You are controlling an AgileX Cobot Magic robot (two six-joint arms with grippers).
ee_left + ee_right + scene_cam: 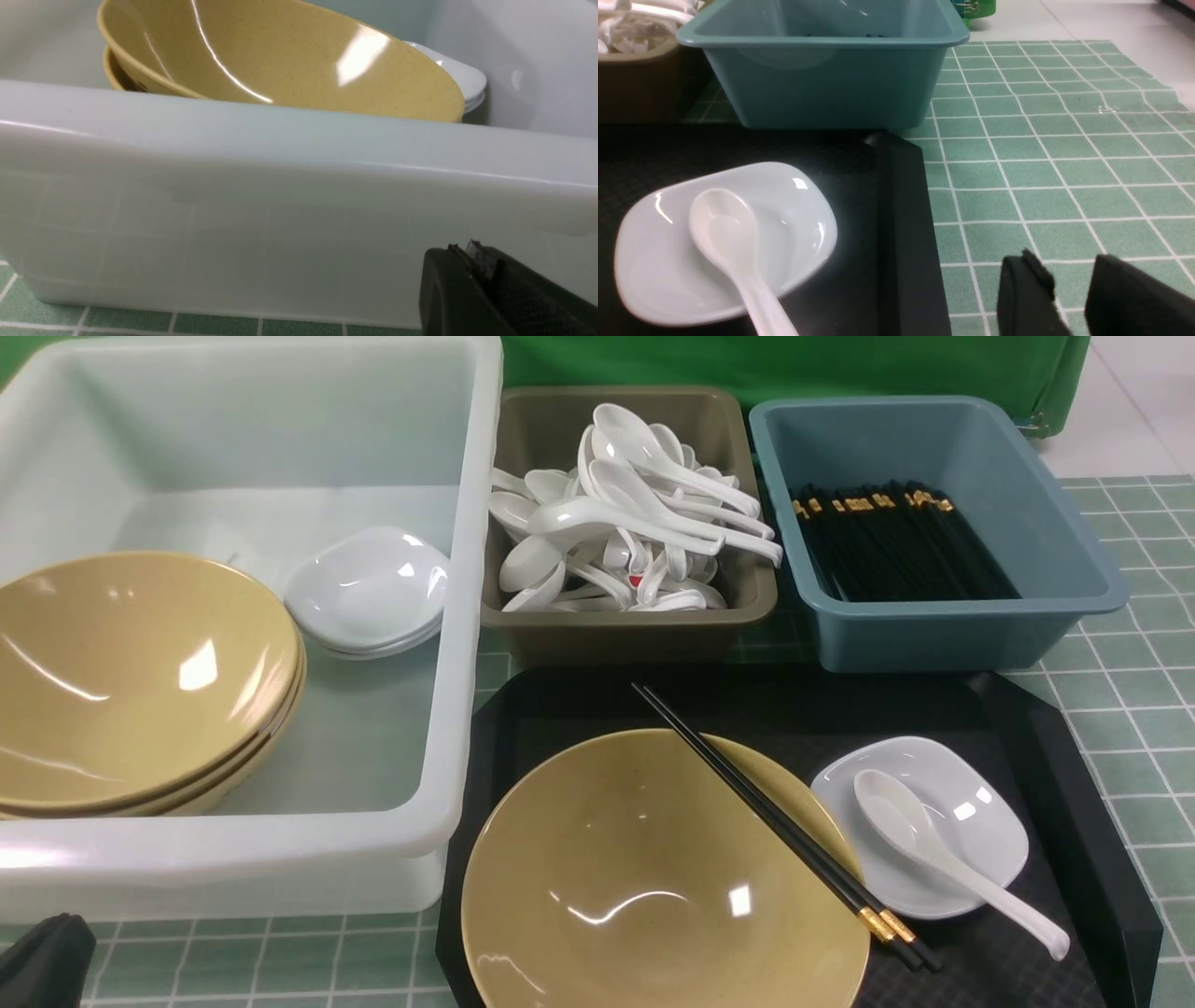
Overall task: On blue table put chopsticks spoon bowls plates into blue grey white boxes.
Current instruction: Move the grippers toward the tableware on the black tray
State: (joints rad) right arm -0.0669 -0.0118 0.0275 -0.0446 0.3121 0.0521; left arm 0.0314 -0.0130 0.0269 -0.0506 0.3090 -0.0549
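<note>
The spoon (721, 224) is lying in the white plate (798, 219) on the black tray (901, 210). It is near the right hand (1069, 284), which is hovering over the tiled worktop (1041, 154) just beside the tray, its fingers standing partly apart and gripping nothing. The left hand (472, 266) is sitting closed and empty by the outer wall of the white box (280, 210). The chopsticks (747, 791) are resting across the yellow bowl (607, 859).

The front camera looks forward and down across the counter (1130, 709). The left wrist camera sits low, close against the white tub (280, 210), sharing its yellow bowls (280, 60) with it; the right wrist camera, also low, faces the blue bin (822, 88), sharing plate (803, 233) and spoon (724, 228).
</note>
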